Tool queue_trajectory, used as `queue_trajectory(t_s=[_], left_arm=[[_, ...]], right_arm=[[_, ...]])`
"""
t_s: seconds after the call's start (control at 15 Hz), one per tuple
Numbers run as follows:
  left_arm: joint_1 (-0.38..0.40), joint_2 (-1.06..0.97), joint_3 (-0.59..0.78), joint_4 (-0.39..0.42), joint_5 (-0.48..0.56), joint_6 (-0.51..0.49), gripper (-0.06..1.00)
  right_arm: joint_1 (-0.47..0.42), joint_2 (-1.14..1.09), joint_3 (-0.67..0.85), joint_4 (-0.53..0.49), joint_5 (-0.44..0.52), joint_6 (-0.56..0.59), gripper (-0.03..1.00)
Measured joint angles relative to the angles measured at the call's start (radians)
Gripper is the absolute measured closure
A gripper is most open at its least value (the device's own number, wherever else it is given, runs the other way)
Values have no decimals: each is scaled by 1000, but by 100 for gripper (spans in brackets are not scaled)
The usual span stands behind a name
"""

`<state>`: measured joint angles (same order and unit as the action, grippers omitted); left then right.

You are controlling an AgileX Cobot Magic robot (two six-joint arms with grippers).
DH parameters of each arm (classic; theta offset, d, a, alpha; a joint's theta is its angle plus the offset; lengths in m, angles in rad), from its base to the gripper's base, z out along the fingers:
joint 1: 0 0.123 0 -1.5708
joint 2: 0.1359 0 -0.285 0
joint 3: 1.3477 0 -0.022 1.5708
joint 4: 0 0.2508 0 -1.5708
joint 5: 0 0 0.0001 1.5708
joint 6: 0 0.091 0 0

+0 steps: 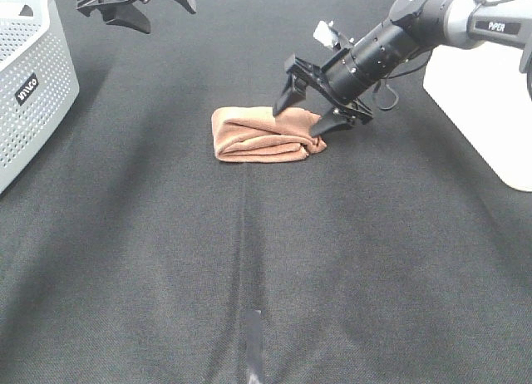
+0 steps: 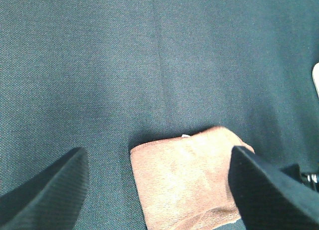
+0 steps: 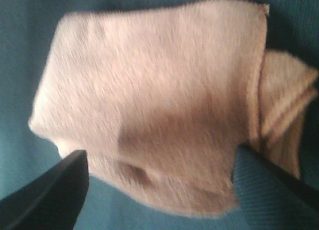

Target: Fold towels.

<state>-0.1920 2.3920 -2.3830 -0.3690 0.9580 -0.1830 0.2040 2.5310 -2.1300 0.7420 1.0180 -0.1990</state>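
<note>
Two grippers under my control, right gripper [image 1: 314, 110] spread over the right end of one folded peach towel [image 1: 264, 135], left gripper [image 1: 137, 6] spread, raised far back, dark cloth tabletop [image 1: 249, 276], one white basket [image 1: 33, 85] at left.

- The right arm [image 1: 416, 31] has a glossy black cylindrical forearm that turns to a silver-grey link near the desk's far right corner, marked "PiPER" in dark letters.
- A small white block sits on top of its wrist, and a thin black cable loops beside it.
- The right gripper [image 1: 312, 110] is matt black with two pointed, wedge-shaped fingers [image 3: 45, 200].
- The left gripper [image 1: 137, 6], near the far left edge, is also black and angular.
- Its finger pads [image 2: 45, 195] carry a fine cross-hatched texture.
</note>
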Motion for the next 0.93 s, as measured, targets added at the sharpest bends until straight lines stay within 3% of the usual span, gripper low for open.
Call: queue_trajectory(t_s=[0.13, 0.27, 0.53, 0.8, 0.93], left_arm=[[0, -2, 0, 3, 13, 0, 21], [0, -17, 0, 31, 57, 14, 21], [-7, -65, 0, 82, 249, 84, 21], [-41, -200, 6, 213, 255, 89, 21], [-47, -282, 52, 240, 255, 93, 21]], right_arm=[[0, -14, 0, -36, 22, 6, 21], [0, -67, 0, -140, 64, 51, 21], [0, -187, 0, -260, 181, 78, 21], [0, -301, 0, -383, 192, 112, 21], [0, -369, 2, -418, 193, 129, 21]])
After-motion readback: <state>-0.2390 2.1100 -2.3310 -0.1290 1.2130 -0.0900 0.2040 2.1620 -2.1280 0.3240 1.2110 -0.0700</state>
